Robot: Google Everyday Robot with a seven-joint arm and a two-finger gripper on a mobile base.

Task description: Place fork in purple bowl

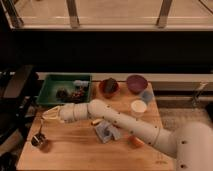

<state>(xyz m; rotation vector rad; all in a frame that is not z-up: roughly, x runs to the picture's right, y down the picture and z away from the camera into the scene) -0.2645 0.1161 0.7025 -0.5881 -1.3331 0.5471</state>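
The purple bowl [136, 82] stands at the back right of the wooden table [75, 150], empty as far as I can see. My gripper [50, 114] is at the table's left side, far from the bowl, with the arm reaching across from the lower right. A thin dark utensil, the fork [40, 131], slants below the gripper, down toward a small dark cup [37, 142]. I cannot tell whether the gripper holds the fork or whether the fork rests in the cup.
A green tray [50, 92] with dark items is at the back left. A reddish-orange bowl [108, 88], a white cup [138, 107] and a small blue cup [146, 96] stand near the purple bowl. A blue cloth [106, 131] and an orange carrot [136, 142] lie under the arm.
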